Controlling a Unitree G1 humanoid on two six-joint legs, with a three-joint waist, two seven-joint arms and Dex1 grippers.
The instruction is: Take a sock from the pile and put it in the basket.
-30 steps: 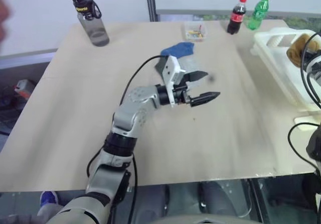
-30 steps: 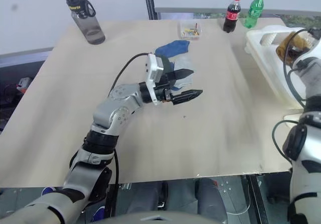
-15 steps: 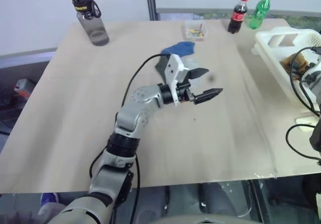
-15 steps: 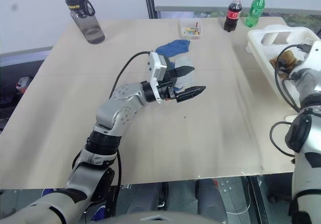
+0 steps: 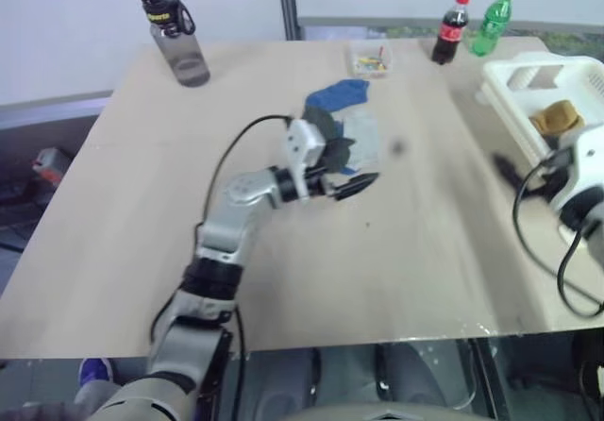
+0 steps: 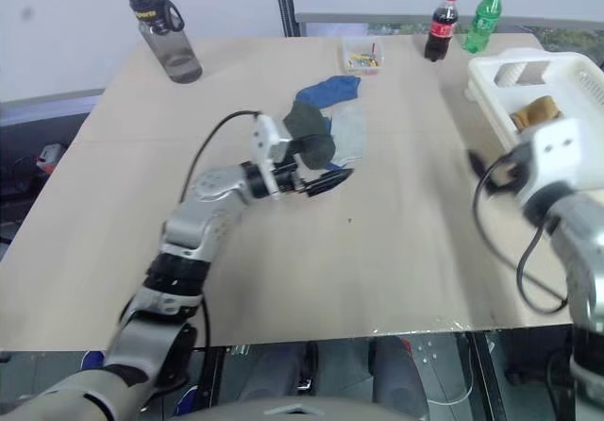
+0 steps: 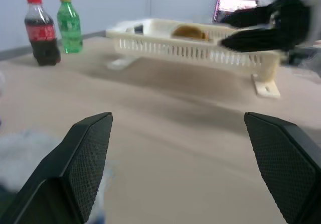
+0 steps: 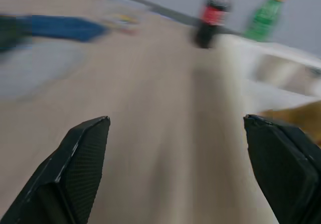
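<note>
Left eye view is showing one mustard sock (image 5: 555,117) already lying in the basket (image 5: 514,100) at the desk's (image 5: 132,223) far right. My right claw (image 8: 175,174) is hanging spread and empty beside it. My left claw (image 5: 351,177), also spread, is reaching at the pile (image 5: 342,124) mid-desk, where roughly three socks are waiting. Two soda bottles (image 5: 472,23) are standing beyond.

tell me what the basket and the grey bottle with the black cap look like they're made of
The basket: cream-white rigid plastic by its look, with moulded slotted walls and a matt finish. The grey bottle: smoky see-through body, probably hard plastic, with an opaque black cap and carry loop.
</note>
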